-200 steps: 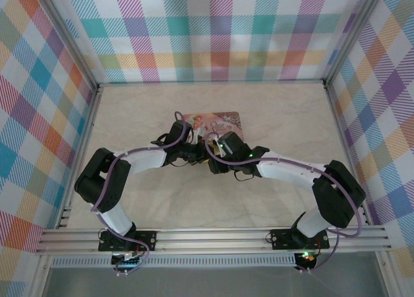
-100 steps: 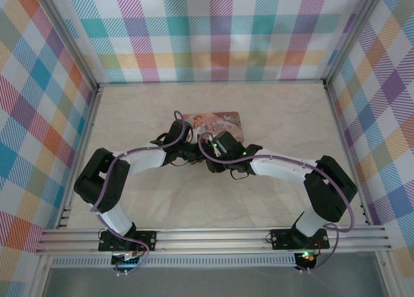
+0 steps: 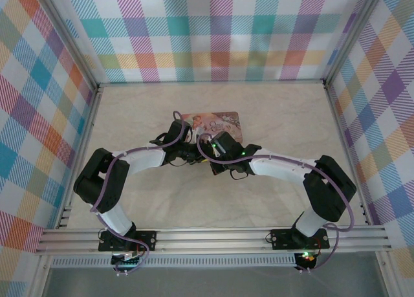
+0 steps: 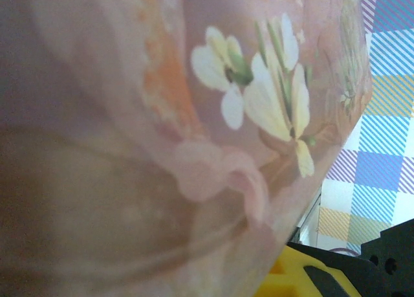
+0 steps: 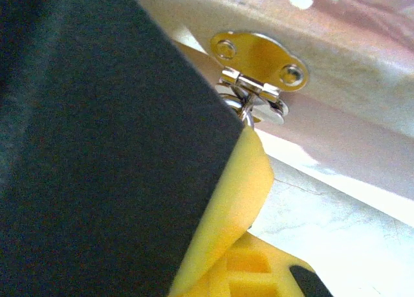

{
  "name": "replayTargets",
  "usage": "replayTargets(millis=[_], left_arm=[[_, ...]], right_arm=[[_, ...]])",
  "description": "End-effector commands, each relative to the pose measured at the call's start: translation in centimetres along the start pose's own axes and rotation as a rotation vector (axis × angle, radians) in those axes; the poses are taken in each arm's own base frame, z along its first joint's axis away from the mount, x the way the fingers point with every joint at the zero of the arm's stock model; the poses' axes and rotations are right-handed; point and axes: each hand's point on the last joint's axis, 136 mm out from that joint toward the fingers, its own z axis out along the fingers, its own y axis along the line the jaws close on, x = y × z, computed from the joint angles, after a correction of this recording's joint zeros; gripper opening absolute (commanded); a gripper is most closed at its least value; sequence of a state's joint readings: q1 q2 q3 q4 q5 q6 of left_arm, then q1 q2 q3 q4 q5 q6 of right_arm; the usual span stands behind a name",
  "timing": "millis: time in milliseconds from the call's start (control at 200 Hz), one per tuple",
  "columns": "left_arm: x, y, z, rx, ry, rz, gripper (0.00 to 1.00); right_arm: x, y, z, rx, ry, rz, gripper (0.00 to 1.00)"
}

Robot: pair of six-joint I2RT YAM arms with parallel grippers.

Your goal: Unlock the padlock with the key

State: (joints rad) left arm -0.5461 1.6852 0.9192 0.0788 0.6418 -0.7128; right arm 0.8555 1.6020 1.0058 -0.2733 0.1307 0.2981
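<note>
A pink illustrated tin (image 3: pixel 218 122) lies mid-table, and its flowered face (image 4: pixel 194 116) sits right against the left wrist camera. My left gripper (image 3: pixel 187 138) is at the tin's near left corner, nearly shut. My right gripper (image 3: pixel 209 143) is at the tin's front edge, shut (image 5: pixel 249 229). My left gripper's yellow fingertip reaches up to the gold clasp (image 5: pixel 259 57). Under the clasp a silvery loop of the padlock (image 5: pixel 246 108) peeks out; the rest is hidden behind the finger. The key is hidden.
Both arms curve inward and meet close together at the tin. Pale marbled table (image 3: pixel 272 106) spreads around them, fenced by checked walls and aluminium rails (image 3: pixel 213 83). My right gripper's black and yellow body (image 4: pixel 362 271) stands just beside the tin.
My right gripper has shut its jaws at the tin's front edge. The left arm and the tin have stayed put.
</note>
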Motion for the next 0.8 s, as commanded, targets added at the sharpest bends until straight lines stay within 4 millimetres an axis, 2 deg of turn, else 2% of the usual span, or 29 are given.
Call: replayTargets(millis=[0, 285, 550, 795], left_arm=[[-0.3, -1.7, -0.9, 0.047, -0.006, 0.033, 0.14], [0.1, 1.2, -0.2, -0.02, -0.03, 0.003, 0.23], [0.7, 4.1, -0.1, -0.108, -0.057, -0.038, 0.37], [0.7, 4.7, -1.5, -0.155, -0.111, -0.046, 0.39]], right_arm=[[0.3, 0.5, 0.7, -0.02, 0.008, -0.012, 0.0], [1.9, 0.5, 2.9, -0.034, 0.06, -0.024, 0.0], [3.3, 0.5, 4.4, -0.042, 0.105, -0.024, 0.0], [3.3, 0.5, 4.2, -0.046, 0.105, -0.063, 0.0]])
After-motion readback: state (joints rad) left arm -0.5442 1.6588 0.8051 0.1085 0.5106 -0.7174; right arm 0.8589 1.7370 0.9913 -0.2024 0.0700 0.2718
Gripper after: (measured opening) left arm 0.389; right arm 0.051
